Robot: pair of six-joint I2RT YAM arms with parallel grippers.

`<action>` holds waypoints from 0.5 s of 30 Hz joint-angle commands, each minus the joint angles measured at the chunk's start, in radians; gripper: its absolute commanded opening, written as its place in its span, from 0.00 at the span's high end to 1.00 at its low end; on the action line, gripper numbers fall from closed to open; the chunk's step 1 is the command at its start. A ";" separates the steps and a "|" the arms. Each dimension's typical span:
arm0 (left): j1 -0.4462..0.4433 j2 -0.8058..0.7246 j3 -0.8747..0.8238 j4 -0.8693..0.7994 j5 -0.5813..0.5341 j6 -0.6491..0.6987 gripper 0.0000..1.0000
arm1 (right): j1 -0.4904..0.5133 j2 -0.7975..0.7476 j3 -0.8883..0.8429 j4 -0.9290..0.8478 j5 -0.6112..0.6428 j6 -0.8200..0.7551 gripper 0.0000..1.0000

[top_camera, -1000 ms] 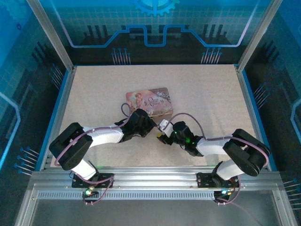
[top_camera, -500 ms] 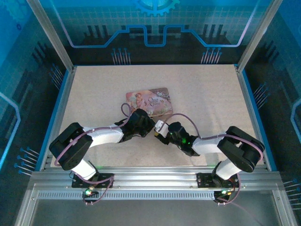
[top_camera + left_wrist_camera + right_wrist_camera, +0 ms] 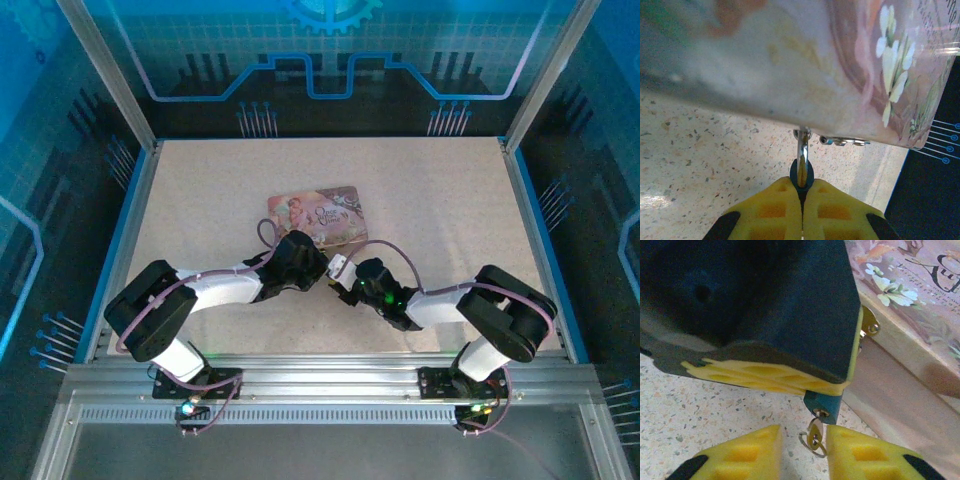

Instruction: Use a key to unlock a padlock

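The padlock [image 3: 802, 176] has a small teal body and a silvery shackle, which hooks into the hasp on the front of the pink pictured tin box [image 3: 317, 216]. My left gripper [image 3: 802, 189] is shut on the padlock shackle. In the right wrist view the padlock [image 3: 823, 402] sticks out below the left gripper's yellow pad [image 3: 765, 377]. The key [image 3: 815, 431], on a thin wire ring, sits in the keyhole. My right gripper [image 3: 805, 434] is open, its jaws on either side of the key. The key lies close to the right-hand finger [image 3: 865, 452]. From above, both grippers meet in front of the tin [image 3: 335, 277].
The tin box lies flat on the speckled table [image 3: 200, 200], just beyond both grippers. A brass hasp plate [image 3: 869, 322] shows on its front wall. The left arm [image 3: 220, 285] and right arm [image 3: 450, 305] reach inward from the near edge. Blue frame rails [image 3: 530, 230] bound the table.
My right gripper has moved slightly left toward the left gripper, and its jaws have narrowed around the key. The left gripper and padlock have stayed in place.
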 commanded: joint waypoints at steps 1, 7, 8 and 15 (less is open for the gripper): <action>0.003 -0.008 -0.030 -0.049 0.022 -0.002 1.00 | -0.005 0.012 0.029 0.035 -0.002 0.016 0.77; 0.003 -0.002 -0.030 -0.042 0.029 -0.005 1.00 | -0.035 -0.005 0.011 0.069 -0.065 0.060 0.91; 0.004 0.000 -0.030 -0.040 0.030 -0.004 1.00 | -0.040 -0.008 0.010 0.073 -0.079 0.066 0.94; 0.002 0.017 -0.031 -0.027 0.048 -0.008 1.00 | -0.107 -0.012 0.005 0.105 -0.228 0.136 1.00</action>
